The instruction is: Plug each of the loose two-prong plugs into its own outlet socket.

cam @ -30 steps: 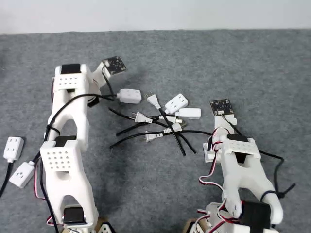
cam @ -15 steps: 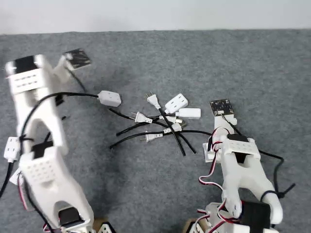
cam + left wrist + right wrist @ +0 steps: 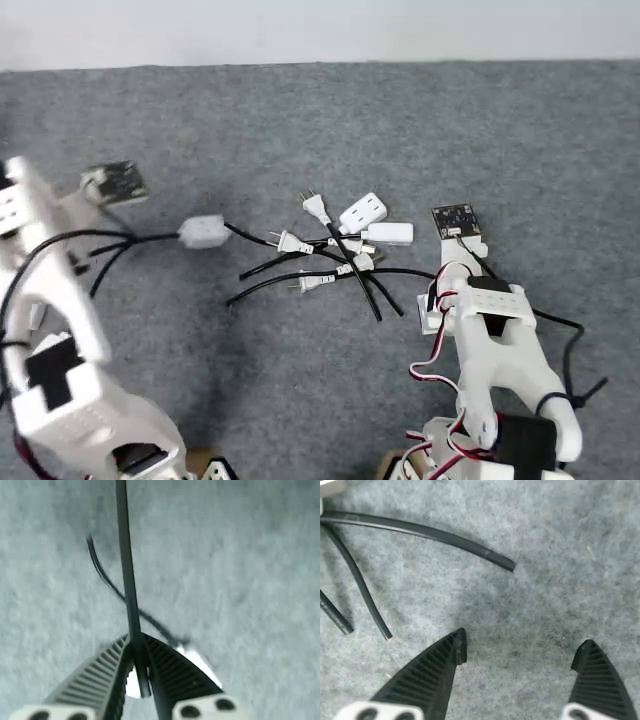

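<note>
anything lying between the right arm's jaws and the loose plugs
Only loose black cords lie across the carpet ahead of the open jaws. The plugs sit beyond them. Nothing else visible blocks the way.

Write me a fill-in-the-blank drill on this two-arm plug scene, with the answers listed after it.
1. The left pincer is ____ on a black cord.
2. The right pincer hangs ____ over the grey carpet, holding nothing.
3. The white socket on the held cord is nearer the ____ arm than the pile of plugs is.
Missing words: shut; open; left.
</note>
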{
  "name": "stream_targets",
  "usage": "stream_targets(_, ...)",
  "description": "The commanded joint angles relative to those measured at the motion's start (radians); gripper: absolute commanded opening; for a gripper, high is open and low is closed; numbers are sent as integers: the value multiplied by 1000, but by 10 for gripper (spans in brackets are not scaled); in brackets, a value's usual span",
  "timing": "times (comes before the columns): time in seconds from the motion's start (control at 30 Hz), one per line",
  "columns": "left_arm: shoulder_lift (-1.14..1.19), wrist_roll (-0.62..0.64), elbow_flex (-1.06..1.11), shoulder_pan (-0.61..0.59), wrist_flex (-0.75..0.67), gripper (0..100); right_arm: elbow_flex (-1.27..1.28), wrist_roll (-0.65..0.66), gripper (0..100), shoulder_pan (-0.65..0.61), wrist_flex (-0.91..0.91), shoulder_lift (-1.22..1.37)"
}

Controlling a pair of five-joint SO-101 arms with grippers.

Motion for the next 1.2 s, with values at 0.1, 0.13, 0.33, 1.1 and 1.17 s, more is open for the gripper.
stream_targets(0.1, -121, -233, 2, -250, 34, 9, -34, 12, 339, -13, -28, -1)
stream_targets(0.13, -127, -262, 2, -281, 34, 9, -34, 12, 339, -13, -28, -1)
stream_targets(0.33, -121, -370, 2, -425, 34, 9, -34, 12, 339, -13, -28, -1)
stream_targets(1.1, -114, 150, 22, 210, -60, 12, -28, 12, 339, -13, -28, -1)
stream_targets(1.17, -114, 175, 58, 298, -86, 13, -28, 12, 339, -13, -30, -1)
